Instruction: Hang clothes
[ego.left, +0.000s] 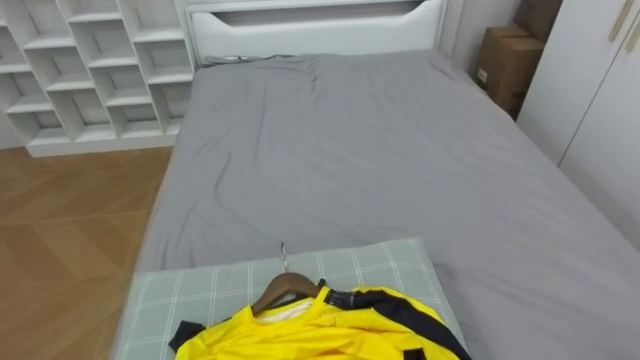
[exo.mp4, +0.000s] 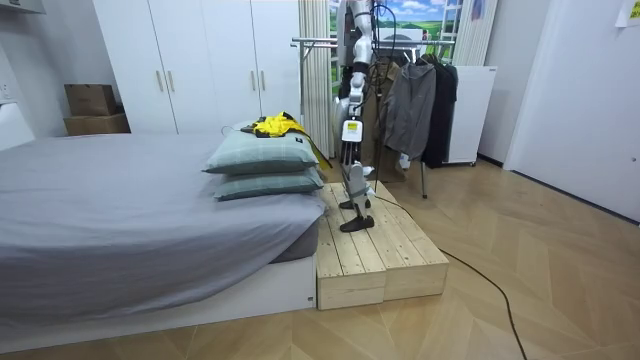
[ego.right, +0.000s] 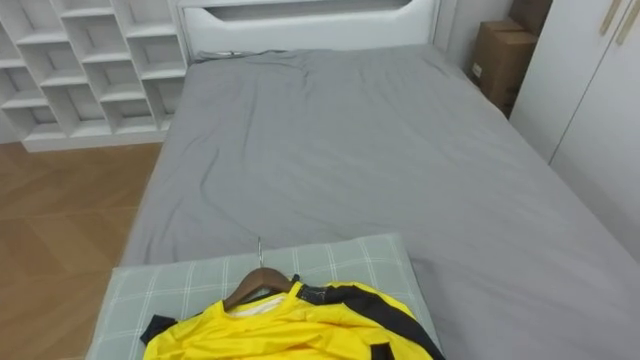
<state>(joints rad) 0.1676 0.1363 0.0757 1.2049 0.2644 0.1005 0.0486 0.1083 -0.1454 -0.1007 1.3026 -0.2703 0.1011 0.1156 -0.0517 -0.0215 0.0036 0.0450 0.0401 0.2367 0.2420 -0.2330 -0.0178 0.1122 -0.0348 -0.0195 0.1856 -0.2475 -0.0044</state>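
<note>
The yellow shirt already sits on its wooden hanger, lying on the near pillow; carrying it to the rack to my right remains. My left hand hangs low, and I cannot tell its grip

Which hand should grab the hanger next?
Probably the left hand: the hanger lies left of centre on the pillow, while the shirt spreads mostly to its right.

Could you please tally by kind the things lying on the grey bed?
pale green checked pillows: 2
yellow and black shirt: 1
brown wooden hanger with a metal hook: 1
Total: 4
</note>
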